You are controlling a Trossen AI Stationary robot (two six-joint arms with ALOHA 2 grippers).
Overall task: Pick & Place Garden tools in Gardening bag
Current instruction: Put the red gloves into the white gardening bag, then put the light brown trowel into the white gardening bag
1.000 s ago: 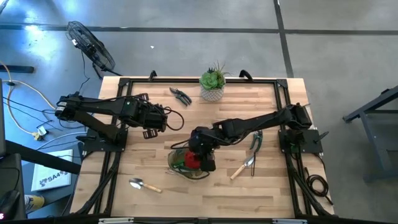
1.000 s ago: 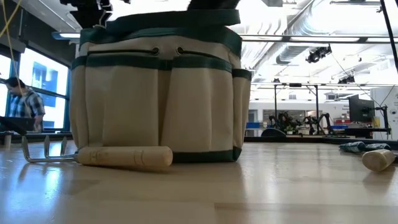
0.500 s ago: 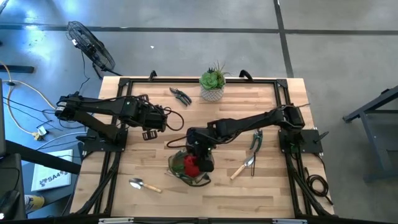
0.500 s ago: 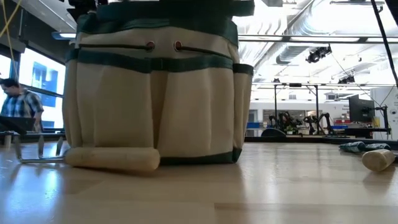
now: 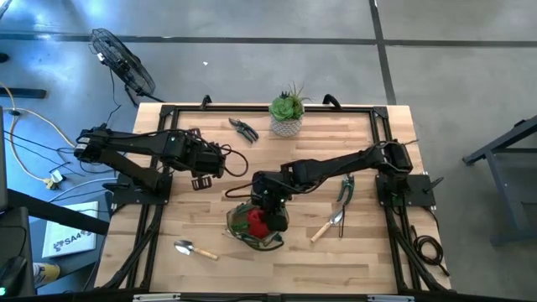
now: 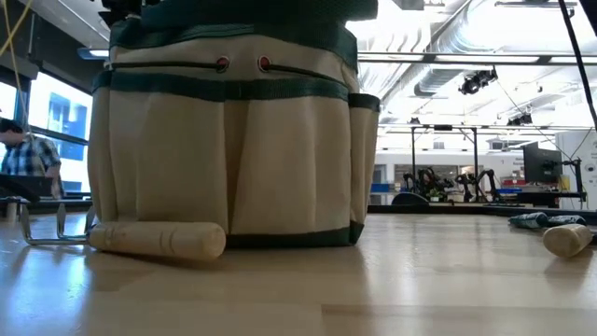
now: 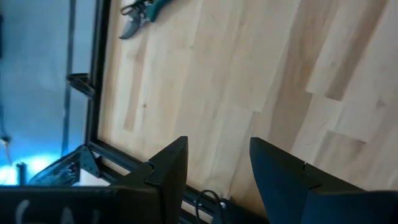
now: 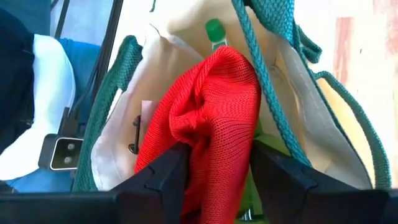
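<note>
The gardening bag (image 5: 256,226) stands on the table near its front middle; the low view shows its tan wall and green trim (image 6: 233,149). My right gripper (image 5: 265,206) is over the bag's opening, shut on a red knit item (image 8: 211,106). A green item (image 8: 214,28) lies inside the bag. My left gripper (image 7: 217,168) is open and empty over bare table at the left (image 5: 204,165). Dark pruning shears (image 5: 243,128), a green-handled pruner (image 5: 346,189) and two wooden-handled tools (image 5: 325,226) (image 5: 193,248) lie flat on the table. My right gripper pinches the bunched red knit item (image 8: 214,168) between its two fingers (image 8: 168,177). The fingers come from above, pointing down into the bag's opening. The item bulges out beyond the fingers, inside the bag's green rim (image 8: 267,74).
A green succulent in a white pot (image 5: 287,113) stands at the far middle. In the low view a wooden-handled rake (image 6: 159,240) lies against the bag's base, and another wooden handle (image 6: 567,239) lies to the right. A person (image 6: 28,154) is in the room beyond the table.
My right gripper has gone a little lower with the red item, over the bag's opening. In the low view the bag has slid sideways, and the wooden handle at its base has shifted with it.
</note>
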